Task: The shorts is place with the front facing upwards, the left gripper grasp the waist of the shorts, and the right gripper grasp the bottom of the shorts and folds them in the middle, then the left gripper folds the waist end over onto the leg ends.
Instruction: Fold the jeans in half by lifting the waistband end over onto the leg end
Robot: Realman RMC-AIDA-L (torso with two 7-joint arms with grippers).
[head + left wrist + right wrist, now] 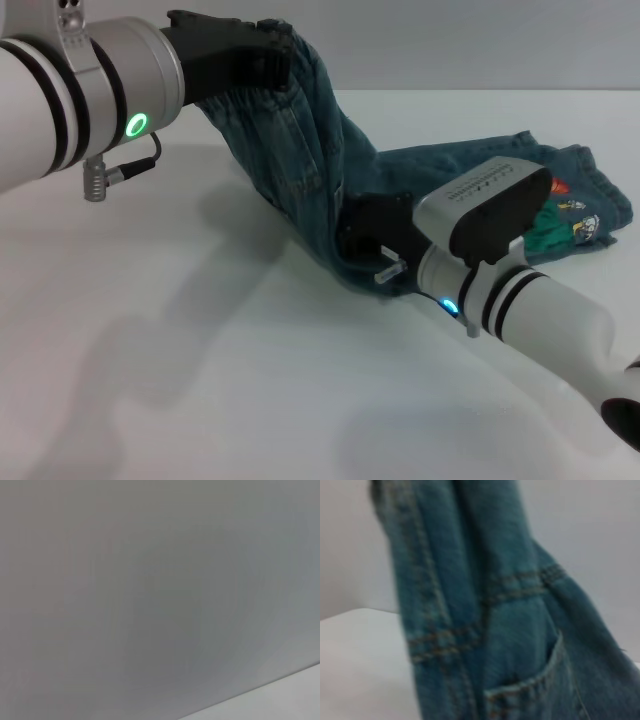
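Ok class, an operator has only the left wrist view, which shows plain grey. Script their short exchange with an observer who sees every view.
Operator: Is my left gripper holding anything?
Observer: Yes, the left gripper is shut on the waist of the shorts, high above the table.
Operator: Where's the right gripper?
Observer: The right gripper is low on the shorts' middle; the leg ends lie flat beyond it.
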